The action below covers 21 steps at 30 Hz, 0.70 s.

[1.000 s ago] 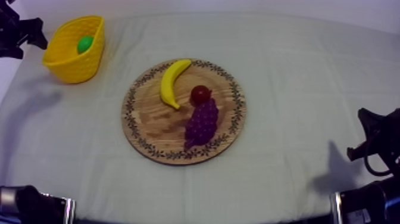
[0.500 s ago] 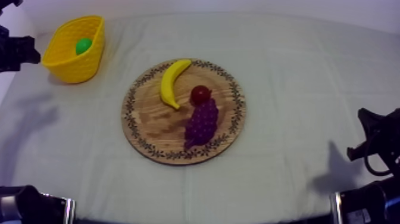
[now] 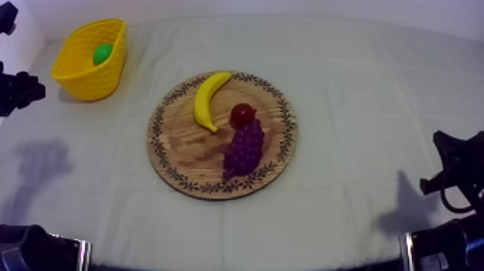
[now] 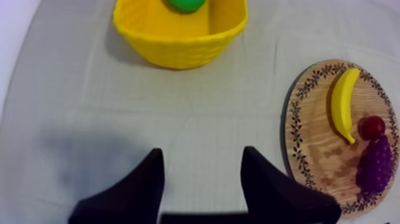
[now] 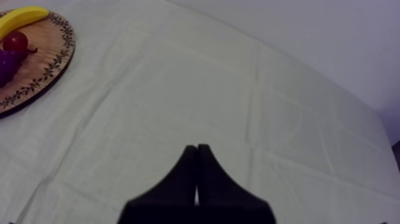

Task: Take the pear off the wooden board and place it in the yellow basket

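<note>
The pear (image 3: pixel 103 53) lies in the yellow basket (image 3: pixel 81 75) at far left, my left jaws wide and empty over the surface (image 3: pixel 360 86) near it, right jaws pressed together idle, so I fear a careless left swing could knock the basket over.

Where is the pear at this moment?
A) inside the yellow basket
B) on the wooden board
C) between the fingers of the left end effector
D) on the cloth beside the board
A: the green pear lies inside the yellow basket, while the wooden board carries a banana, grapes and a small red fruit.
</note>
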### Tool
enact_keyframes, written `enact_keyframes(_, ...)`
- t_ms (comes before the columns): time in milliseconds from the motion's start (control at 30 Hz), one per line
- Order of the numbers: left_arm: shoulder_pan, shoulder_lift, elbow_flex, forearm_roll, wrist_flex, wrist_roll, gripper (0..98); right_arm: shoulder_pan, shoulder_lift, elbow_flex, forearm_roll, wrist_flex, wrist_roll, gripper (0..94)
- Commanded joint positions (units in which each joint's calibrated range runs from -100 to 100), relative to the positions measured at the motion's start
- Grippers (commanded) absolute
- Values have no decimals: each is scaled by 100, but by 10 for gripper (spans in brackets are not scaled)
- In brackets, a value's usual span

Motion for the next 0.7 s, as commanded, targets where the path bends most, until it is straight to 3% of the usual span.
enact_keyframes(0,3,-388,213,-10,-114,-9,466,1,-3,-2,1,2,0,4)
enact_keyframes(233,17,-1217,482,-17,-428,-120,436,1,-3,-2,1,2,0,4)
enact_keyframes(467,155,-1983,1073,-26,-1337,-143,357,1,-3,-2,1,2,0,4)
enact_keyframes(667,252,-2656,1873,-337,-1998,154,258,1,-3,-2,1,2,0,4)
